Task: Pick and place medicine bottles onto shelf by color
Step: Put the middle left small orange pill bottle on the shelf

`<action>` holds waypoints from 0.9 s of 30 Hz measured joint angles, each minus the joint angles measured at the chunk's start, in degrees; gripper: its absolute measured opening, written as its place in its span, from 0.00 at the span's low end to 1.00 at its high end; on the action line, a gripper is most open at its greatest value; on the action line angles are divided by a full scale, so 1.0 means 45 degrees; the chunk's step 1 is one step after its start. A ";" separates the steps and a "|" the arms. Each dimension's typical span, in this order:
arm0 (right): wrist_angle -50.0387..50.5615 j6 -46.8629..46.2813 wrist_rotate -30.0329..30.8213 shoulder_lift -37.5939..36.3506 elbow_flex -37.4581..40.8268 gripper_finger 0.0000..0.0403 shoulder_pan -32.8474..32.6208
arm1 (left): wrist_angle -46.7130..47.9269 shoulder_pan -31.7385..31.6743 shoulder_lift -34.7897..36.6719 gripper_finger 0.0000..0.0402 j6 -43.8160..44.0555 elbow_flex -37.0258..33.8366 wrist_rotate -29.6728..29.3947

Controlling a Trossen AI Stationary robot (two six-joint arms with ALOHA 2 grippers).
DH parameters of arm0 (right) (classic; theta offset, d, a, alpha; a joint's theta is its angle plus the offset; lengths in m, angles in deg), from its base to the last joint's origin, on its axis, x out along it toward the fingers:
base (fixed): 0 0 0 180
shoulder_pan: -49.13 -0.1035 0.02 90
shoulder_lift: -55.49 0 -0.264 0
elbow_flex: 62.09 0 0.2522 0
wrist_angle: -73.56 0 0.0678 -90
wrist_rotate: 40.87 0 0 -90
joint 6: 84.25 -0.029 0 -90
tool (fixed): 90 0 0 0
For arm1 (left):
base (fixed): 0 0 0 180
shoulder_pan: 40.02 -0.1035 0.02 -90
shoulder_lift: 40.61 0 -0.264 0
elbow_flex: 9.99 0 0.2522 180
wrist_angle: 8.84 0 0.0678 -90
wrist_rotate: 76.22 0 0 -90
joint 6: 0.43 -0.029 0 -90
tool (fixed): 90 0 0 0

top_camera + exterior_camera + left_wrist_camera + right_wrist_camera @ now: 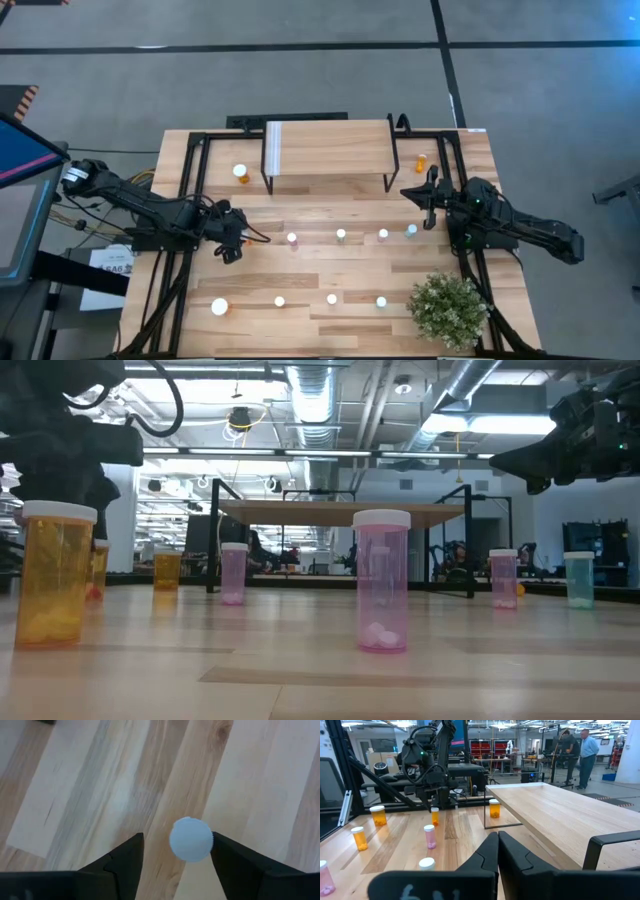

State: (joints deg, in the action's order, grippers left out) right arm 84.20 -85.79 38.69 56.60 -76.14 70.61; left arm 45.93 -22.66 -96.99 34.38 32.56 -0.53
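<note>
We see the left gripper (175,852) released, jaws straddling a white-capped bottle (191,839) on the worktop (330,270), the cap touching one finger. Closing off-centre could tip it or push it aside; its colour is probably orange, though we cannot be sure. The right gripper (498,845) waits clenched near the shelf (330,150).

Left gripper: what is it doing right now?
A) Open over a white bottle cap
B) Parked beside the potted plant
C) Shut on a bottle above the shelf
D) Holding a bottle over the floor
A: the left gripper has its fingers spread on either side of a white-capped bottle standing on the table.
</note>
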 joint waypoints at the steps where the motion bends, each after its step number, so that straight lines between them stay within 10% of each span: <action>1: 0.0000 -0.0004 0.0000 0.0004 0.0002 0.07 0.0003 | -0.0001 0.0000 0.0000 0.49 0.0000 0.0000 0.0005; 27: 0.0000 0.0001 0.0000 0.0004 0.0000 0.07 0.0002 | -0.0689 0.0000 0.0000 0.25 -0.0609 0.0139 0.0100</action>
State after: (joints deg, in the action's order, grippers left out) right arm 84.20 -85.79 38.69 56.62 -76.14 70.62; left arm 42.83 -22.66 -96.99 31.64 33.19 -0.07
